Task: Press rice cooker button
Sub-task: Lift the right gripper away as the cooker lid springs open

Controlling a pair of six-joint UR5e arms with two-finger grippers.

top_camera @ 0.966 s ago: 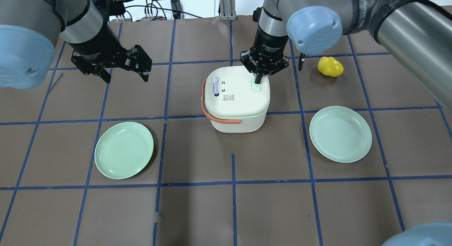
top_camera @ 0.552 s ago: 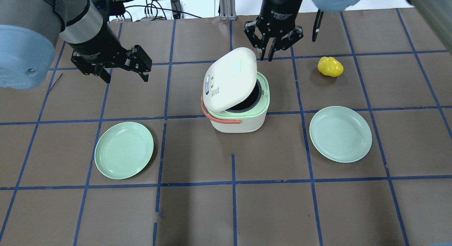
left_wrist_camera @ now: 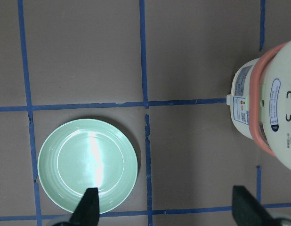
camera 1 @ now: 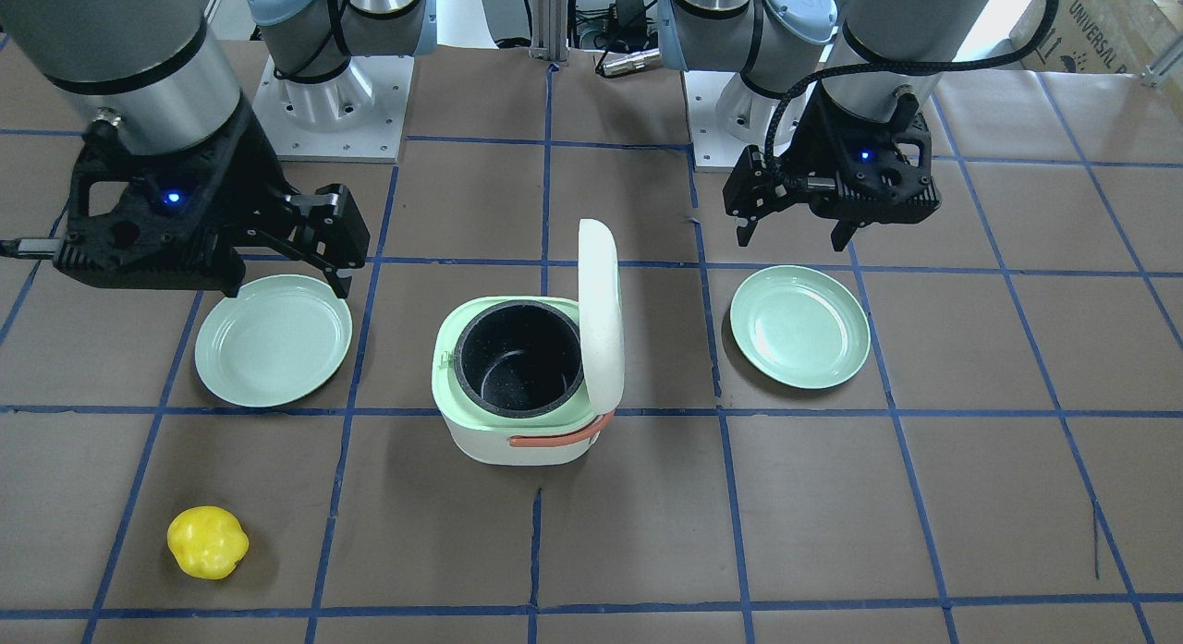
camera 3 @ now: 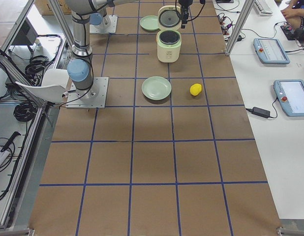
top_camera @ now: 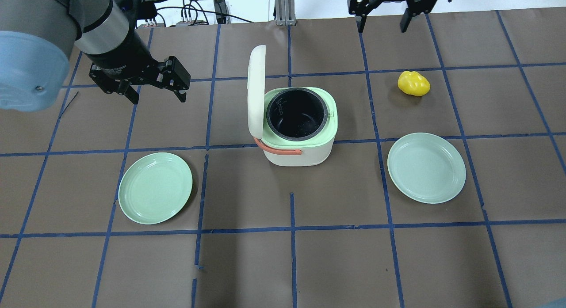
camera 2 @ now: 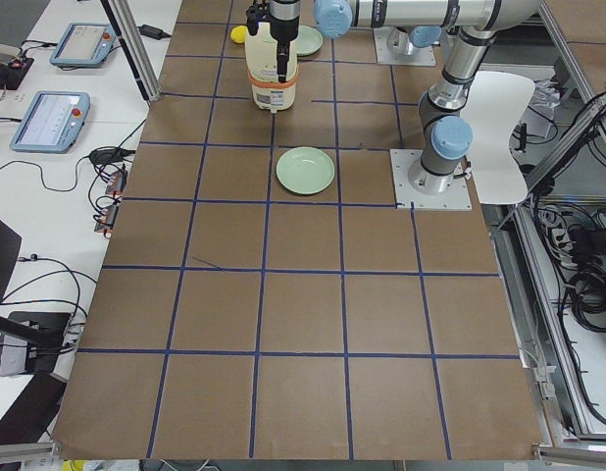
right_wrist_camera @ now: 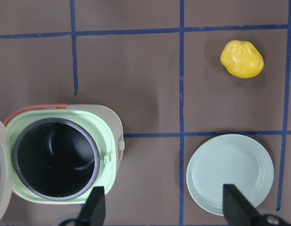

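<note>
In the middle of the table stands the rice cooker (top_camera: 298, 138), its lid (top_camera: 255, 91) swung up on edge along the side toward the robot's left. The dark inner pot (top_camera: 297, 115) is bare to view and looks empty. The orange handle (top_camera: 283, 150) lies folded down against the body.

An open lid is what a pressed release button would give, so I judge the task's one real step done. A small tab on the green rim (right_wrist_camera: 108, 159) may be the catch or the button itself, but it is too small to tell.

The right gripper (top_camera: 381, 27) hangs high over the far side of the table, well apart from the cooker, with its fingers spread and nothing between them. Its wrist camera looks down on the open pot, the right plate (right_wrist_camera: 230, 173) and a yellow pepper (right_wrist_camera: 241, 59). The left gripper (top_camera: 157, 96) hovers over bare table off to the left, also spread wide and empty, with the left plate (top_camera: 154, 188) below and nearer the robot.

What is left seems little: at most drawing the right arm clear to a resting pose. Nothing touches the cooker, and both plates lie empty.
</note>
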